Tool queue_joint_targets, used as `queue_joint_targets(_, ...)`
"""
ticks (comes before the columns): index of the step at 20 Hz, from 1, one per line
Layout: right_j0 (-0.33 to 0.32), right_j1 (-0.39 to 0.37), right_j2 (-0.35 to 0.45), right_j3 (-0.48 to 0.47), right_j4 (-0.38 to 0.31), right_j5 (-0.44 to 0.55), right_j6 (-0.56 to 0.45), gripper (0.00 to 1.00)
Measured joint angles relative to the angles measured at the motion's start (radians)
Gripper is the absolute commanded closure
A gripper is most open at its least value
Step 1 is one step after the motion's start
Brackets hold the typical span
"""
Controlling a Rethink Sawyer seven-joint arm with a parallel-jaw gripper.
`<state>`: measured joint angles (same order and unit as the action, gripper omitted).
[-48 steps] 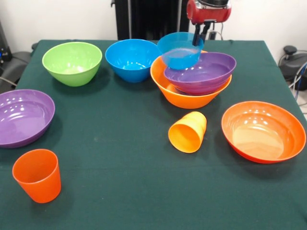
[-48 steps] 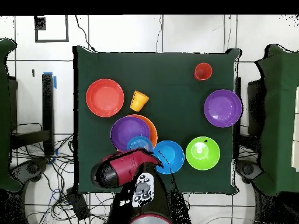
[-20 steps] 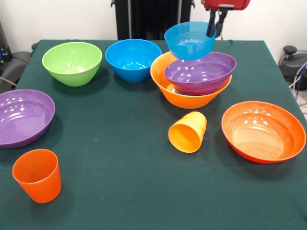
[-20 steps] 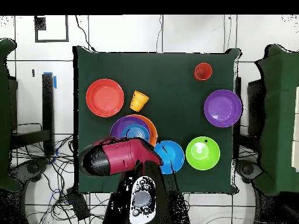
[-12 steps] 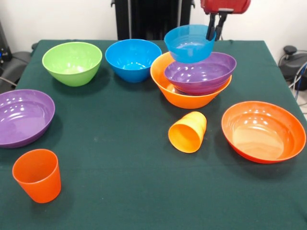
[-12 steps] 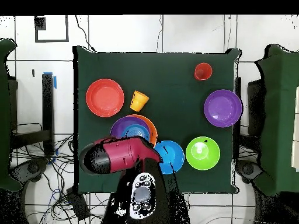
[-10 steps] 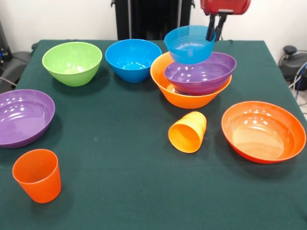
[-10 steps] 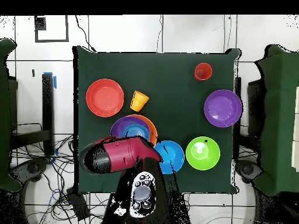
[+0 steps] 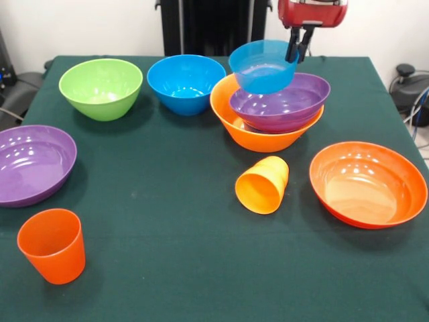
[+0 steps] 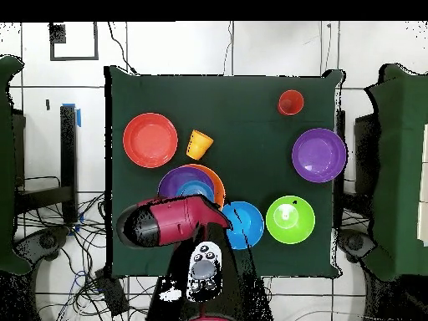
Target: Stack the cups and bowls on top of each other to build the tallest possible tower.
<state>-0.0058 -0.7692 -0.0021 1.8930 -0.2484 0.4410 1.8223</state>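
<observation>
My gripper (image 9: 295, 52) is shut on the right rim of a small translucent blue bowl (image 9: 260, 68). That bowl hangs slightly tilted just over a purple bowl (image 9: 285, 104) nested in the large yellow-orange bowl (image 9: 244, 131); I cannot tell whether they touch. A yellow-orange cup (image 9: 263, 185) lies on its side in front of this tower. A red-orange cup (image 9: 52, 245) stands upright at the near left. In the overhead view the red arm (image 10: 163, 224) hides the gripper and part of the tower's purple bowl (image 10: 180, 182).
Loose on the green cloth are a lime green bowl (image 9: 100, 87), a medium blue bowl (image 9: 186, 83), a second purple bowl (image 9: 32, 164) at the left edge and a wide red-orange bowl (image 9: 367, 184) at the right.
The gripper lifted the small blue bowl off the yellow-orange bowl's rim, carried it over the purple bowl, and has since come down a little with it.
</observation>
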Motion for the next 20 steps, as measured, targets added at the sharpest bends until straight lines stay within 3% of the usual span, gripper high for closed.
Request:
queue_joint_targets(2, 0.005, 0.009, -0.004, -0.002, 0.000, 0.000, 0.000, 1.00)
queue_joint_targets(3, 0.011, 0.014, -0.006, -0.003, 0.000, 0.000, 0.000, 0.00)
queue_joint_targets(20, 0.037, 0.014, -0.039, -0.012, 0.000, 0.000, 0.000, 0.00)
